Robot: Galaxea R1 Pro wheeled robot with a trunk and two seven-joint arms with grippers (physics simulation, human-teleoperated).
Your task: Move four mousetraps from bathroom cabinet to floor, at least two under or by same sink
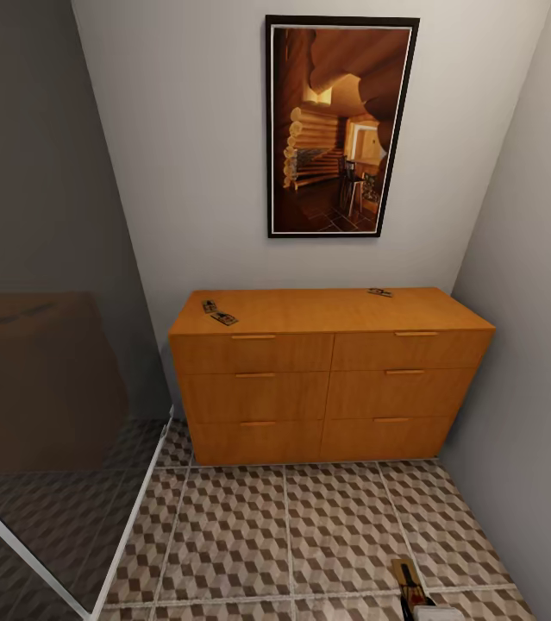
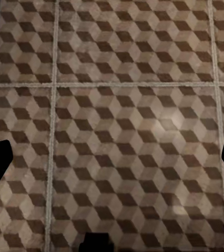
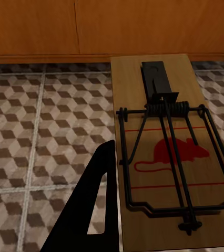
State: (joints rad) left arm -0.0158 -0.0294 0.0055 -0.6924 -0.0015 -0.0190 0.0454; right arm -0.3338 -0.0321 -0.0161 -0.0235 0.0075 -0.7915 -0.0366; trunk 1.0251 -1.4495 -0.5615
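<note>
The orange-brown cabinet (image 1: pixel 331 379) stands against the far wall with all its drawers closed. Three mousetraps lie on its top: two close together at the left (image 1: pixel 210 305) (image 1: pixel 223 318) and one at the right rear (image 1: pixel 379 292). My right gripper (image 3: pixel 170 149) is shut on a fourth mousetrap (image 3: pixel 167 157), holding it by its long edges a little above the cube-patterned bathroom floor (image 1: pixel 309 535), in front of the cabinet; this held mousetrap (image 1: pixel 407 580) is at the bottom right of the head view. My left gripper (image 2: pixel 112 157) is open over bare floor tiles (image 2: pixel 122 105). The sink is out of view.
A glass shower partition with a white frame (image 1: pixel 141 500) closes off the left side. A grey wall (image 1: pixel 525 345) runs along the right, close to the cabinet's end. A framed picture (image 1: pixel 340 125) hangs above the cabinet.
</note>
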